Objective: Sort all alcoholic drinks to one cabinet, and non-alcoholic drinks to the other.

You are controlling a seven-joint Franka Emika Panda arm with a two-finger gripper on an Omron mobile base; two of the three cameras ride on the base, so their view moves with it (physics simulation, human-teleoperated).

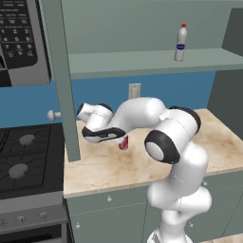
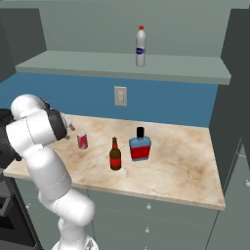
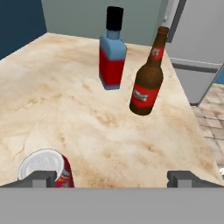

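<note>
My gripper (image 3: 111,178) is open and low over the marble counter (image 2: 185,156). The red soda can (image 3: 46,168) with a silver top stands just behind the left fingertip (image 3: 41,178), left of the gap between the jaws. Farther along the counter stand the brown beer bottle (image 3: 148,83) and the squat red and blue bottle (image 3: 112,57) with a black cap. From the right base, the can (image 2: 82,140), beer bottle (image 2: 115,155) and squat bottle (image 2: 140,145) line up left to right. The white plastic bottle (image 2: 140,46) stands upright on the open cabinet shelf (image 2: 185,71) above.
A stove (image 1: 23,156) adjoins the counter on the left, with a microwave (image 1: 19,33) above it. An open upper cabinet door hangs above the counter's left end. A wall outlet (image 2: 120,95) sits on the blue backsplash. My arm (image 1: 161,128) partly hides the can (image 1: 124,143).
</note>
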